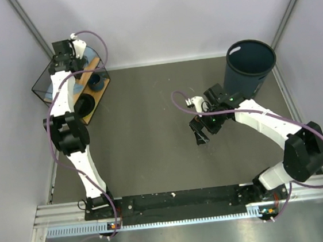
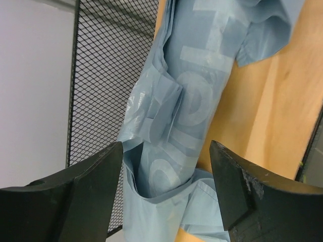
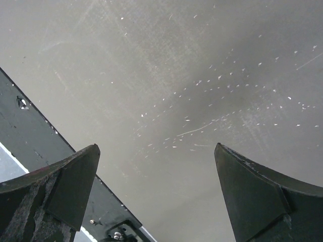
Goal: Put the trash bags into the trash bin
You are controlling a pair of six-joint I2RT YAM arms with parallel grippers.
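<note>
The trash bags (image 2: 186, 91) are a rolled bundle of thin light-blue film with pale lettering, lying on the upper wooden shelf of the wire rack. My left gripper (image 2: 166, 146) stands open over the roll's near end. Its left finger (image 2: 96, 186) is still short of the film and its right finger (image 2: 237, 186) is a little apart. From above, a light-blue patch of the trash bags (image 1: 89, 51) shows beside the left wrist. The dark blue-grey trash bin (image 1: 251, 65) stands upright at the far right. My right gripper (image 1: 200, 133) (image 3: 156, 146) hangs open over bare table left of the bin, holding nothing.
The black wire rack (image 1: 41, 83) sits at the far left corner; its mesh wall (image 2: 106, 60) is close on the left of the roll, its upper wooden shelf (image 2: 282, 101) on the right. A dark blue round object (image 1: 95, 80) lies in it. A black rail (image 1: 181, 200) runs along the near edge.
</note>
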